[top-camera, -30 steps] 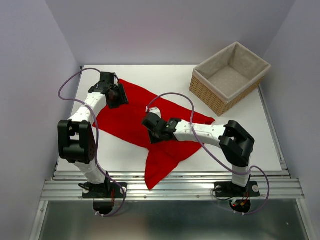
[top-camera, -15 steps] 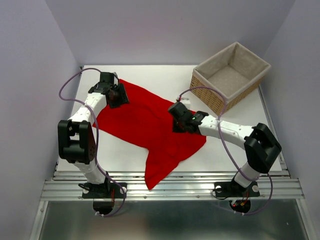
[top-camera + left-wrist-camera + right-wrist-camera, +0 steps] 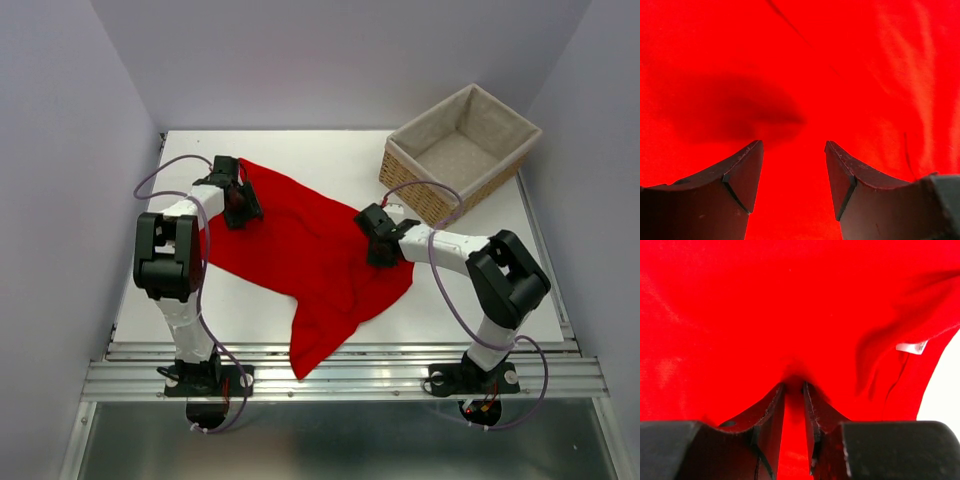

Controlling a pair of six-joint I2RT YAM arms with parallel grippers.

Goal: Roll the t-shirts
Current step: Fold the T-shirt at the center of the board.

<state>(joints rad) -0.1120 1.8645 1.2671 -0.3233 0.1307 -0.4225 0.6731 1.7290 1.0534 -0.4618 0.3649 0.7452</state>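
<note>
Top view: red t-shirt (image 3: 300, 250) lies loosely spread on the white desk (image 3: 330, 155), spanning the ground between the two claws, with one crumpled corner trailing toward the near edge, well behind both. Left claw (image 3: 240, 205) sits over the shirt's far left part, low on the cloth; whether it touches cannot be told from here. Right claw (image 3: 378, 240) is down on the shirt's right side, close to that edge of the cloth. Wicker basket (image 3: 440, 200) stands beyond and to the right of the right claw, near it but apart, off the cloth. Left wrist view: left claw's two dark fingers (image 3: 742, 175) stand spread, nothing between them; smooth red cloth fills everything below and ahead of them, with a soft shadow ahead to the left. Right wrist view: right claw's fingers (image 3: 771, 410) are drawn nearly together, pinching a narrow raised ridge of the red cloth. Folds gather ahead and to the right of the claw, where a small white label (image 3: 912, 347) shows beside a sliver of bare desk.
</note>
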